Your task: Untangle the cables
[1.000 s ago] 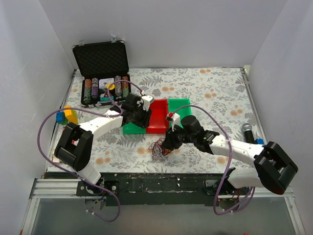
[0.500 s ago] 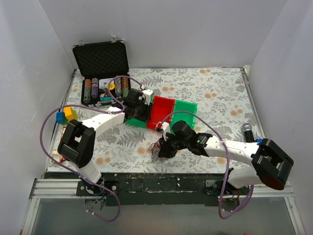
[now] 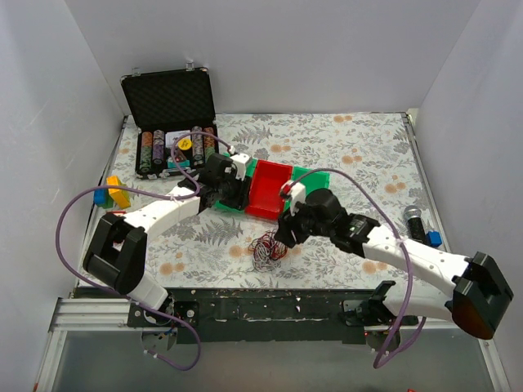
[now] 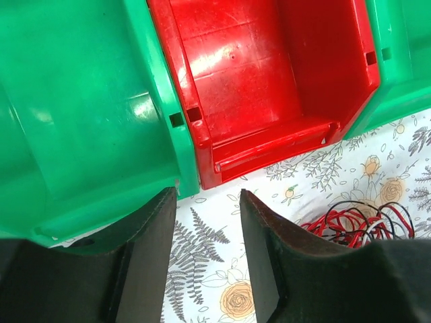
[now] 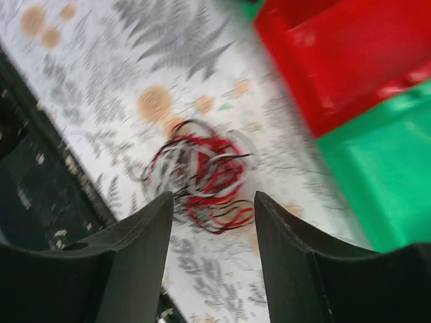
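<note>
The cables [image 3: 264,249] are a small tangle of thin red, white and black wires lying on the floral cloth near the front edge. My right gripper [image 3: 286,234] is open and empty, hovering just behind and right of the tangle. In the blurred right wrist view the tangle [image 5: 202,176] lies just beyond the open gripper [image 5: 212,202]. My left gripper [image 3: 227,196] is open and empty at the front rim of the left green bin [image 4: 81,121]. In the left wrist view the gripper [image 4: 207,202] hangs over bare cloth, with the tangle [image 4: 360,225] to its right.
A red bin [image 3: 270,189] sits between two green bins [image 3: 309,176], all in one row behind the tangle. An open black case of poker chips [image 3: 173,122] stands at the back left. Coloured blocks [image 3: 110,193] lie at the left edge, a microphone [image 3: 414,219] at the right.
My right gripper dipped left onto the tangle, then drew back up and right, still empty. The row of bins has turned slightly under my left gripper. The tangle stays in place.
</note>
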Motion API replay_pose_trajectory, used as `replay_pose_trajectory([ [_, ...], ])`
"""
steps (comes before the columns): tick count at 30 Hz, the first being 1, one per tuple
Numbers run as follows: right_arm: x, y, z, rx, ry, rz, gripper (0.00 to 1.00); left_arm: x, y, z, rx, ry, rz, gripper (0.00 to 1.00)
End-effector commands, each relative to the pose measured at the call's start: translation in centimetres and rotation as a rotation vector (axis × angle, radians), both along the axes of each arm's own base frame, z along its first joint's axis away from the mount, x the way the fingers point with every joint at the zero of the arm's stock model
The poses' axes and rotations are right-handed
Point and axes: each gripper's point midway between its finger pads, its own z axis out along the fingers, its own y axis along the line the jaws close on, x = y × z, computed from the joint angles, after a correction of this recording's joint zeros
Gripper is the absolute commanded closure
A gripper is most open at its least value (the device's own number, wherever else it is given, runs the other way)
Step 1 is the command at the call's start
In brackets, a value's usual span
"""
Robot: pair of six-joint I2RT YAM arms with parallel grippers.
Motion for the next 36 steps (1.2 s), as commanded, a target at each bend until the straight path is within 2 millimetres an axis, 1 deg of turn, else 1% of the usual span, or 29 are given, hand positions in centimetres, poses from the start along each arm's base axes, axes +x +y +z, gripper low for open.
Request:
replay_pose_trajectory([
  [1,6.3,-2.6,4.8,0.081,-0.118,-0.262,0.39,1.9,-0.5,4.4,-0.056,-0.104,0.017,0.55],
  [2,7.7,-3.3,5.1,0.073,-0.13,-0.323,0.38,2.4,-0.5,5.2,-0.065,-0.116,0.022,0.54],
  [4,9.9,-4.6,4.8,0.037,-0.134,-0.425,0.38,3.5,-0.1,6.5,-0.076,-0.141,0.04,0.5],
  [6,11.5,-4.9,4.1,-0.005,-0.129,-0.488,0.37,4.7,0.9,7.2,-0.074,-0.164,0.07,0.46],
  [9,13.5,-4.3,3.5,-0.034,-0.13,-0.528,0.36,6.6,3.3,7.0,-0.039,-0.203,0.144,0.45],
  [12,15.1,-3.7,2.1,-0.083,-0.124,-0.557,0.36,7.8,5.9,5.8,-0.007,-0.186,0.222,0.45],
  [13,15.6,-3.7,1.5,-0.106,-0.121,-0.569,0.36,7.9,6.4,5.4,-0.003,-0.176,0.229,0.45],
  [16,16.6,-3.3,0.3,-0.137,-0.109,-0.574,0.36,7.4,7.2,5.4,-0.013,-0.163,0.225,0.45],
  [20,17.5,-2.8,-0.8,-0.16,-0.111,-0.563,0.39,5.9,6.6,7.2,-0.059,-0.185,0.177,0.44],
  [21,17.4,-2.4,-1.1,-0.158,-0.103,-0.541,0.42,5.6,6.6,7.6,-0.066,-0.186,0.169,0.44],
  [25,17.7,-0.8,-0.9,-0.111,-0.107,-0.483,0.56,4.0,6.4,8.9,-0.087,-0.181,0.135,0.43],
  [29,17.8,0.0,-1.4,-0.116,-0.082,-0.455,0.65,2.6,6.3,9.8,-0.101,-0.179,0.107,0.41],
  [33,17.4,0.6,-1.7,-0.108,-0.078,-0.407,0.7,1.5,6.0,10.4,-0.124,-0.169,0.077,0.41],
  [36,17.2,0.6,-2.0,-0.11,-0.062,-0.412,0.7,0.8,5.6,10.5,-0.14,-0.157,0.053,0.4],
])
